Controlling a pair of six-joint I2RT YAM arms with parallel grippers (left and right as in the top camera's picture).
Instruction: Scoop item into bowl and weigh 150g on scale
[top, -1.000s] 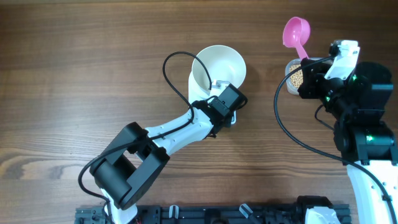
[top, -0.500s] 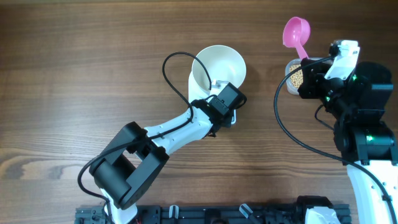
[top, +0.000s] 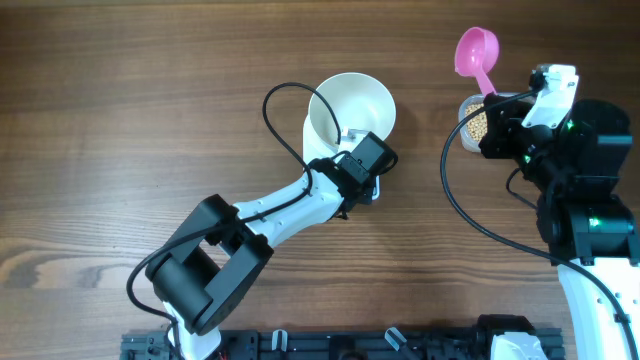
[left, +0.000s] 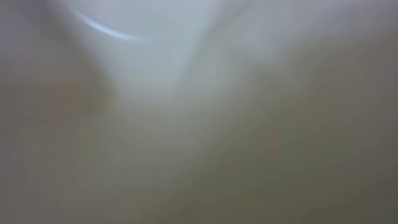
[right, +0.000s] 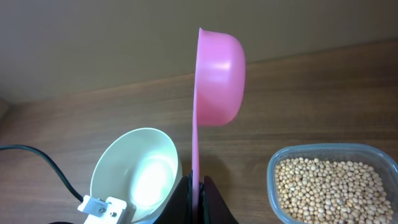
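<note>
Change: nothing visible has moved against the earlier overhead pictures; both arms, the scoop and the bowl sit at the same places.
Left gripper (top: 353, 137): pressed together. It appears to press on the front of the scale, just before the bowl (top: 350, 100), which stands upright, with its mouth up. The left wrist view gives only a white blur.
Right gripper (right: 198, 190): closed on the thin handle of the pink scoop (right: 219, 74). The scoop stands on its edge and seems empty.
Beans (right: 326, 186): all of them lie in the clear tub (right: 271, 177); I see none in the bowl.
Scale (top: 312, 140): only a white edge shows under the bowl and the left gripper; the display is hidden.
Key relation: the tub sits just beside the right gripper, on its right side. The long axis of the scoop runs from the fingers away from the robot, so the cup is beyond the tub and not above the beans. The bowl is well apart, to the left.
Nearer arm: the right one, clearly.
Step, as I judge: first scoop not yet taken; the cup must come back and turn down into the beans.
</note>
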